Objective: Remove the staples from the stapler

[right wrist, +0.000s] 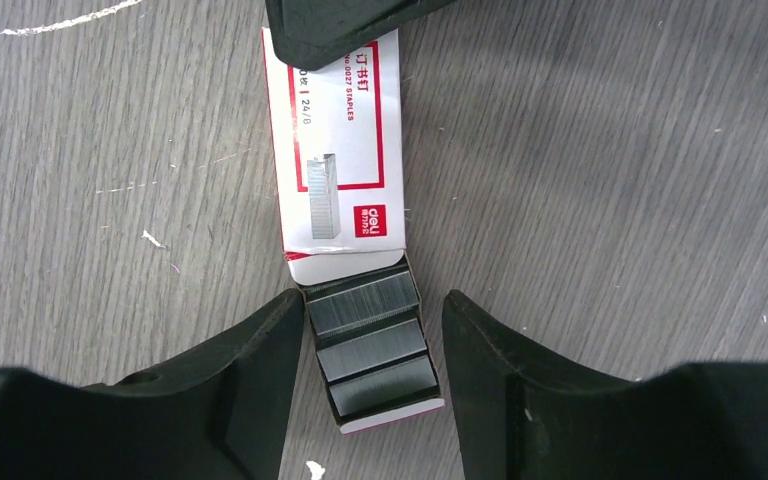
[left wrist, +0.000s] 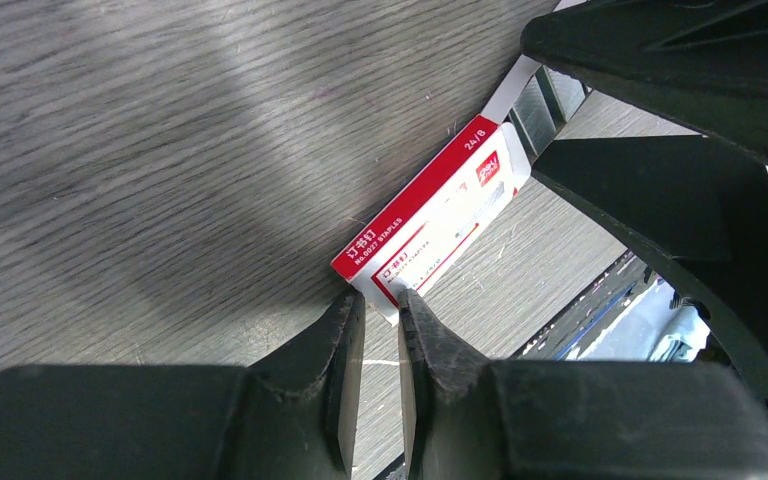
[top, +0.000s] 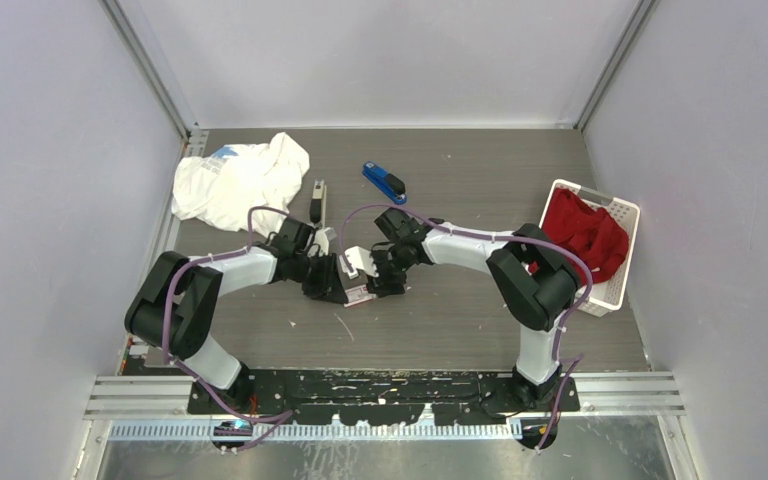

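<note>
A white-and-red staple box [right wrist: 338, 150] lies flat on the wooden table, its inner tray slid out to the right. In the tray sit three silvery strips of staples [right wrist: 372, 345]. My right gripper [right wrist: 372, 300] is open and straddles the tray, its left finger close against the tray's side and its right finger apart. My left gripper [left wrist: 380, 300] is nearly closed on the box's [left wrist: 430, 220] near corner, at the end away from the tray. A blue stapler [top: 384, 182] lies farther back and a dark-and-silver stapler [top: 317, 202] to its left, just behind my left gripper. Both grippers [top: 332, 278] [top: 385, 272] meet at the box [top: 358, 296].
A crumpled white cloth [top: 240, 180] lies at the back left. A white basket [top: 615, 215] holding a red cloth [top: 585, 235] stands at the right edge. Small white scraps dot the table near the box.
</note>
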